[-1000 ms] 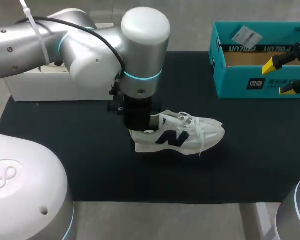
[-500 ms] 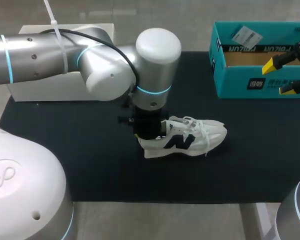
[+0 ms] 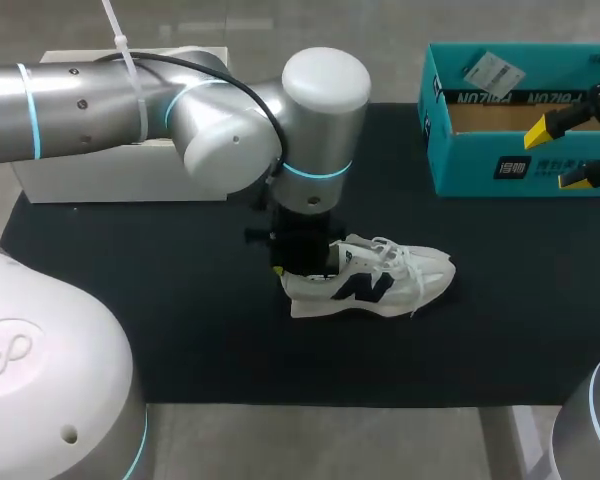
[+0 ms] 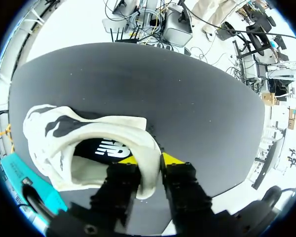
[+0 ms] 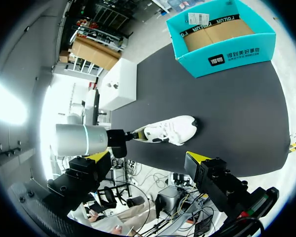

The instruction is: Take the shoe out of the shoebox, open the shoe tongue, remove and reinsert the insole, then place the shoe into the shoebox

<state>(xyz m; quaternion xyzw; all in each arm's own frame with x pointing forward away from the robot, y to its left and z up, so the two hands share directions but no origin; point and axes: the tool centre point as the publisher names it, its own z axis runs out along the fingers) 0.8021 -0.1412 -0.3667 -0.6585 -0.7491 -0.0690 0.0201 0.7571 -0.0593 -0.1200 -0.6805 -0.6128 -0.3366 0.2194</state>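
The black-topped counter (image 3: 180,330) carries everything. On its far right side stands the open teal cardboard shoebox (image 3: 480,170), with bare brown card inside and no shoe in it. A plain white rectangular box (image 3: 100,180) sits at the far left, well apart from the work. The white lace-up sneaker with a dark side logo (image 3: 400,275) stands on its sole near the middle of the counter, toe towards the shoebox.

So the take-out step looks done. The dark printed insole (image 4: 106,148) lies inside the shoe, and whether it has been pulled and refitted cannot be read here. The return to the shoebox remains.

The left tool (image 4: 150,160) pinches the sneaker's heel collar, one yellow tip inside and one outside. The right tool (image 3: 560,155) hangs over the shoebox's front wall with fingers spread and nothing between them. It may obstruct the way in. A small paper tag (image 3: 492,70) lies at the shoebox's back.
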